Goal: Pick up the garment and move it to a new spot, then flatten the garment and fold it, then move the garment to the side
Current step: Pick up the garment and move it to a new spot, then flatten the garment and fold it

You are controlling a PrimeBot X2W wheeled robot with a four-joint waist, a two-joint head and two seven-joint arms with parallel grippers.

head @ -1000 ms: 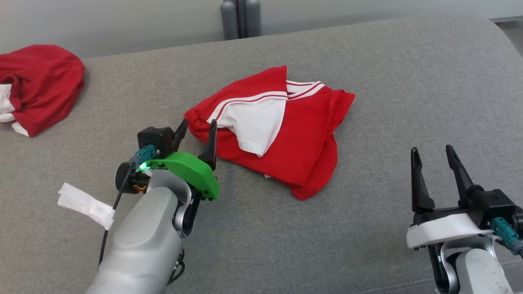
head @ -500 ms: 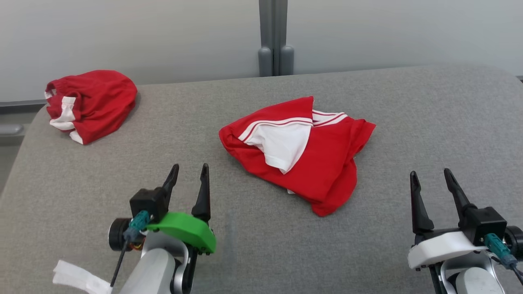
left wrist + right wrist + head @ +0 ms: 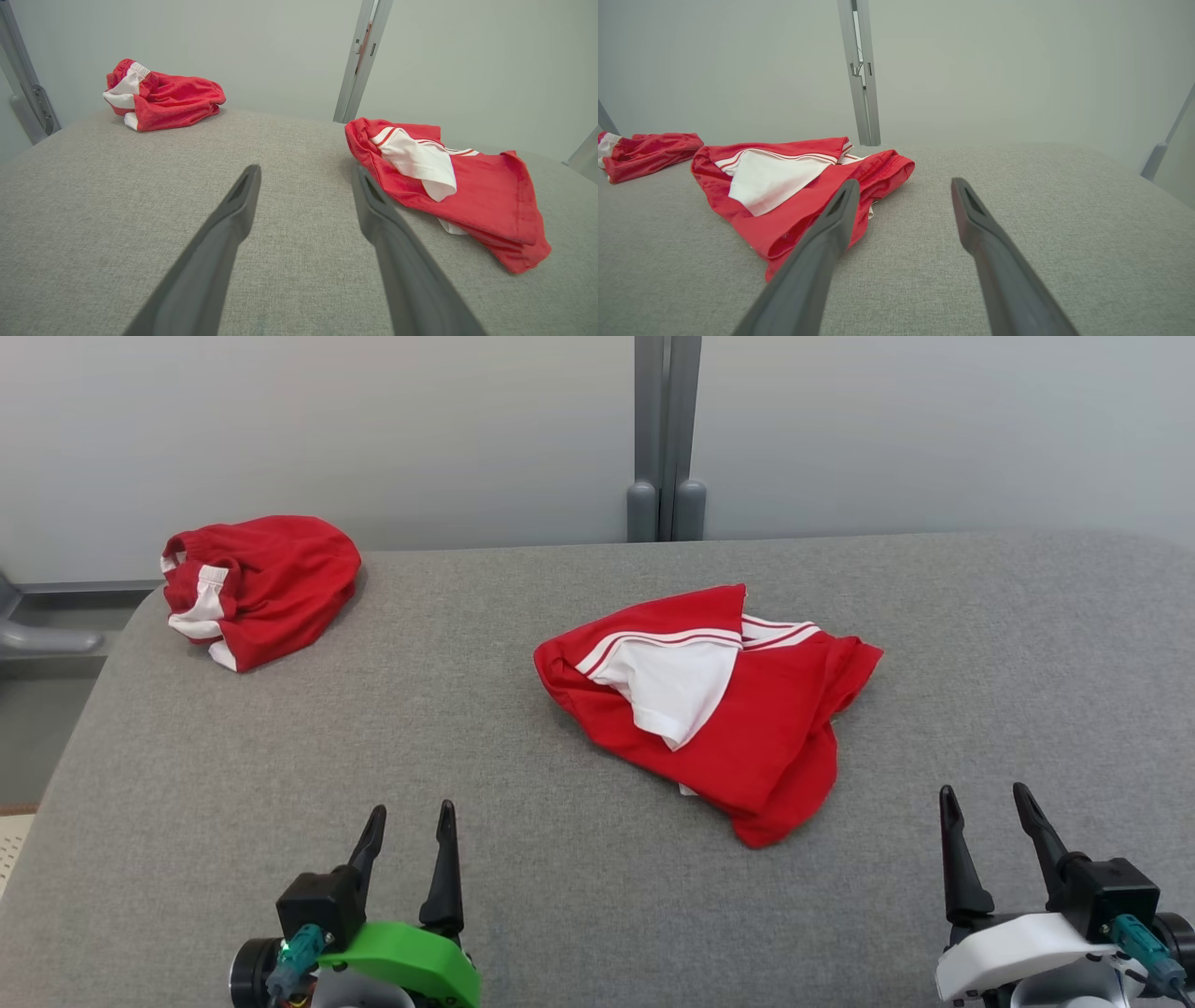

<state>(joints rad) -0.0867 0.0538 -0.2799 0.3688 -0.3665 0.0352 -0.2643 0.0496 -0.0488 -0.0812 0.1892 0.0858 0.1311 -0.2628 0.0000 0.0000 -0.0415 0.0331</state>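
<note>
A red garment with white panel and stripes (image 3: pixel 738 709) lies folded near the middle of the grey padded table (image 3: pixel 523 859). It also shows as the garment (image 3: pixel 467 196) at the right of the left wrist view and the garment (image 3: pixel 784 186) at the left of the right wrist view. My left gripper (image 3: pixel 409 817) stands open at the lower left, well short of the garment, nothing between its fingers. My right gripper (image 3: pixel 982 798) stands open at the lower right, to the right of the garment's near corner and apart from it.
A second red and white bundle of cloth (image 3: pixel 257 583) sits at the table's far left corner, also seen as the bundle (image 3: pixel 161 95). A grey upright post (image 3: pixel 665 439) stands behind the table against the pale wall. The table's left edge drops off near a metal frame (image 3: pixel 47 639).
The camera has tilted up and the whole picture shifted down. My left gripper has drawn back from the garment's left edge toward me. The garment lies as before.
</note>
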